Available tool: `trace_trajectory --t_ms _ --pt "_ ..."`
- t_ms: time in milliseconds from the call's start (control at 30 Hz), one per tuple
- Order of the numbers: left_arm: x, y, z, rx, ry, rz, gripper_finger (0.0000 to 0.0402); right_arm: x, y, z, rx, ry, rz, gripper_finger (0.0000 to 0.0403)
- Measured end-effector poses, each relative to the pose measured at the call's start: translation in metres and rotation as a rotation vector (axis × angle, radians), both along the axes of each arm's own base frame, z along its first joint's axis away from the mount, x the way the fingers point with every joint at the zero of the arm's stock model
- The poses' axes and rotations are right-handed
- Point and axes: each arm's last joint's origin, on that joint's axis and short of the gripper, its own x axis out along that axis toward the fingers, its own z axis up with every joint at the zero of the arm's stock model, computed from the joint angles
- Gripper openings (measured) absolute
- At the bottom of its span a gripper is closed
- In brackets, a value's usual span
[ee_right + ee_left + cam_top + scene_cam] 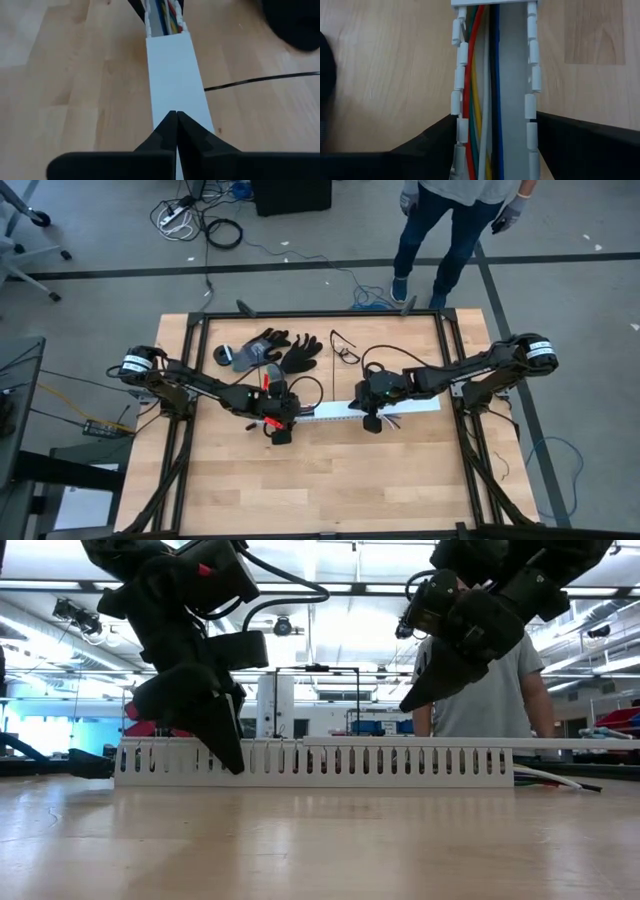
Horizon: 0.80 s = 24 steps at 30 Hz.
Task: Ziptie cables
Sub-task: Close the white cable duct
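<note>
Left tool (pixel 281 423), spread, straddles the slotted white duct (pixel 515 75) at tabletop (pixel 330 490) centre; right tool (pixel 176 116) shut at three o'clock. Light, limp cables (pixel 475 100) likely demand mid-bundle pinching.

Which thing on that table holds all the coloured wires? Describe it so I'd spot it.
Find the wooden table, then the gap between the two dark arms at its middle. There lies a long white slotted duct, its side walls cut like comb teeth, partly lidded. Unlike the black gloves behind, coloured cables run inside it.
</note>
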Motion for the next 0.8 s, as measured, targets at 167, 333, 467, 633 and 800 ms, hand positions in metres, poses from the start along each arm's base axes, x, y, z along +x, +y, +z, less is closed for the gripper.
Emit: trace_trajectory --t_ms 167,333,467,633,800 --pt "0.0 0.0 0.0 -0.004 -0.003 -0.001 0.0229 0.005 0.0 -0.012 -0.004 0.039 -0.008 0.0" --pt "0.0 0.0 0.0 -0.011 0.001 -0.006 0.0229 0.01 0.0 -0.026 -0.012 0.073 -0.016 0.0" --pt "0.0 -0.001 -0.001 -0.017 0.001 -0.015 0.0216 0.011 0.0 -0.028 -0.011 0.079 -0.014 0.0" --pt "0.001 -0.001 0.0 -0.02 -0.006 -0.021 0.0181 0.011 0.0 -0.028 -0.003 0.079 -0.009 0.0" --pt "0.002 -0.001 0.0 -0.022 -0.013 -0.03 0.0169 0.018 0.001 -0.031 0.001 0.034 -0.001 0.0"
